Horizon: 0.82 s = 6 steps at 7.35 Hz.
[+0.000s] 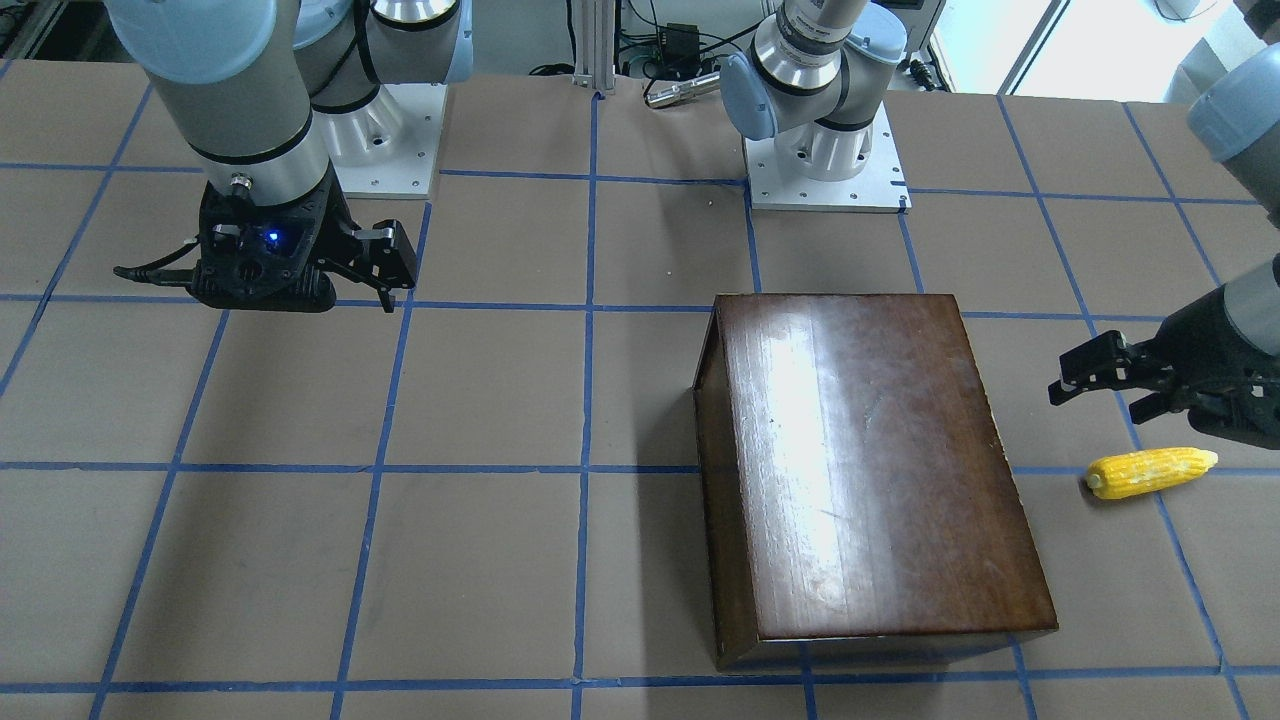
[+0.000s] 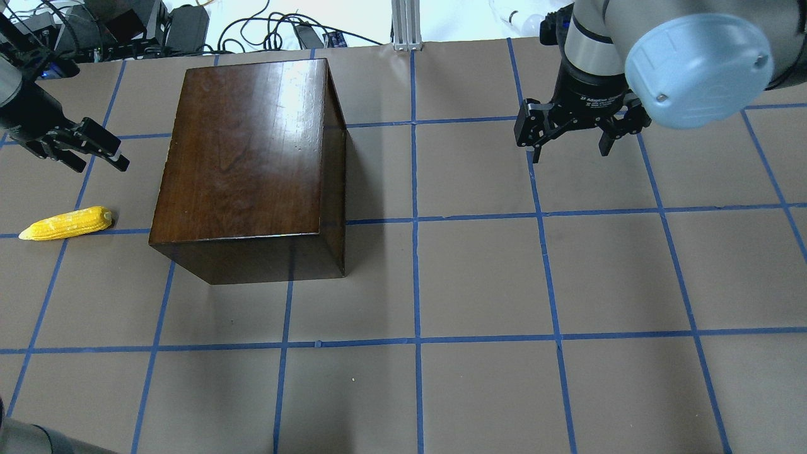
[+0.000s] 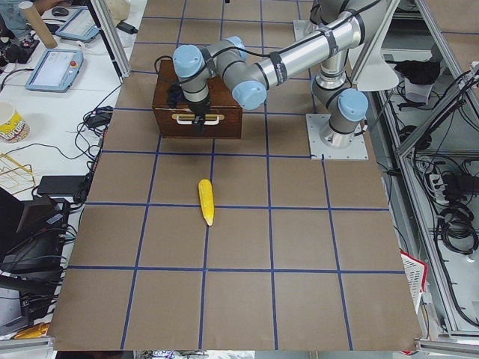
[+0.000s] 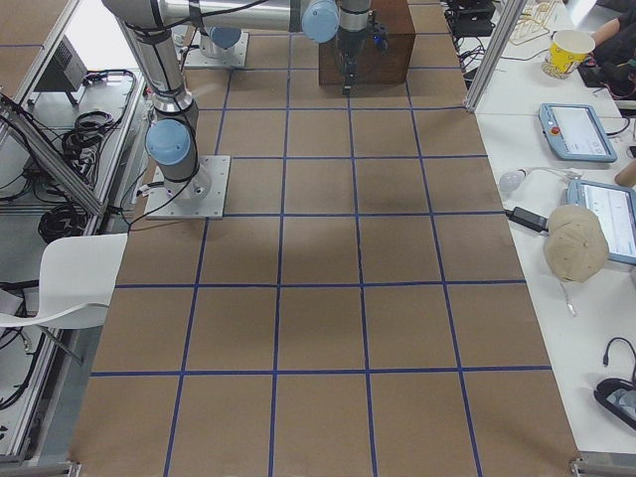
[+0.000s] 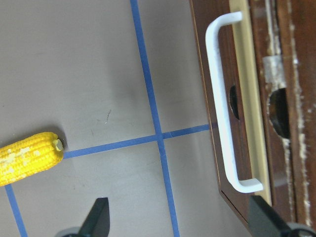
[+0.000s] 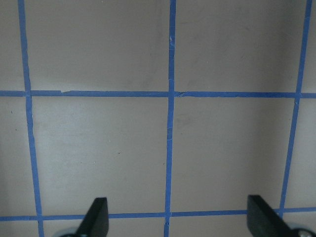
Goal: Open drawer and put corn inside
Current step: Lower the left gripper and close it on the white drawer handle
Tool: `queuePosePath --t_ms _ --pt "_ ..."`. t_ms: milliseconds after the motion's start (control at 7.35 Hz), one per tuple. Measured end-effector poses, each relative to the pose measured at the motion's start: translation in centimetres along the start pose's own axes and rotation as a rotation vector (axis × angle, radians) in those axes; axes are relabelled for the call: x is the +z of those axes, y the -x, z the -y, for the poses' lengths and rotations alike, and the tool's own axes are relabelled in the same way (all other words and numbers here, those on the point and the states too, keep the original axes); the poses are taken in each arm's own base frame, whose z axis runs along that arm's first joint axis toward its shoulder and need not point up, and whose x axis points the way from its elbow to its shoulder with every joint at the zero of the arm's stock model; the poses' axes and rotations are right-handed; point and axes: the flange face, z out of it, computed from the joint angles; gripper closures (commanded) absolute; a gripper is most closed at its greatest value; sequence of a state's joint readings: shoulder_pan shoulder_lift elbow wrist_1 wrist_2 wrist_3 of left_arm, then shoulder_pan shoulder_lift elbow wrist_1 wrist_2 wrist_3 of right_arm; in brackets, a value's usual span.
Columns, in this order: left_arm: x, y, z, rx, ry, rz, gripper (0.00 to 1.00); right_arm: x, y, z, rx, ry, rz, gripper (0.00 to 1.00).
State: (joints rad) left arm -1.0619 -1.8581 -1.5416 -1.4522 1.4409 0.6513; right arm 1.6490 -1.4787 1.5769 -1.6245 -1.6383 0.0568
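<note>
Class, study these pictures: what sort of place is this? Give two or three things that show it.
Probably a robotics lab. A left arm and a right arm are bolted to a table gridded with blue tape. Teach pendants and cables lie alongside.

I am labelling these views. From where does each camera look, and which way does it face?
Front-facing: across the table, faces the robot; both bases.
Overhead: behind the robot, looking down; left gripper, right gripper.
Exterior left: table's left end; left arm near, drawer front.
Exterior right: opposite end; right arm near.
Left wrist: down on corn, handle; own fingertips.
Right wrist: down on table; own fingertips.
Front-facing and overhead share the box.
</note>
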Motion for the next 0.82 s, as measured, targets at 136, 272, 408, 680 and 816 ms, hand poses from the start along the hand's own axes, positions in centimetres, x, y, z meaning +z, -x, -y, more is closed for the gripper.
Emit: queuePosePath --t_ms 136,272,408,680,816 --pt "1.0 0.6 0.2 -0.007 0.006 -0.021 0.0 0.0 0.0 0.0 0.0 0.0 0.0 0.0" --pt "1.7 0.9 0.4 -0.009 0.01 -0.034 0.0 0.0 0.0 0.0 0.0 0.0 0.0 0.0" --pt "2.1 1.0 0.6 -0.01 0.007 -0.048 0.0 0.0 0.0 0.0 0.0 0.0 0.0 0.0" --pt "2.3 1.0 0.7 -0.009 0.002 -0.062 0.0 0.0 0.0 0.0 0.0 0.0 0.0 0.0" --pt "2.5 1.1 0.8 -0.008 0.0 -0.07 0.0 0.0 0.0 0.0 0.0 0.0 0.0 0.0"
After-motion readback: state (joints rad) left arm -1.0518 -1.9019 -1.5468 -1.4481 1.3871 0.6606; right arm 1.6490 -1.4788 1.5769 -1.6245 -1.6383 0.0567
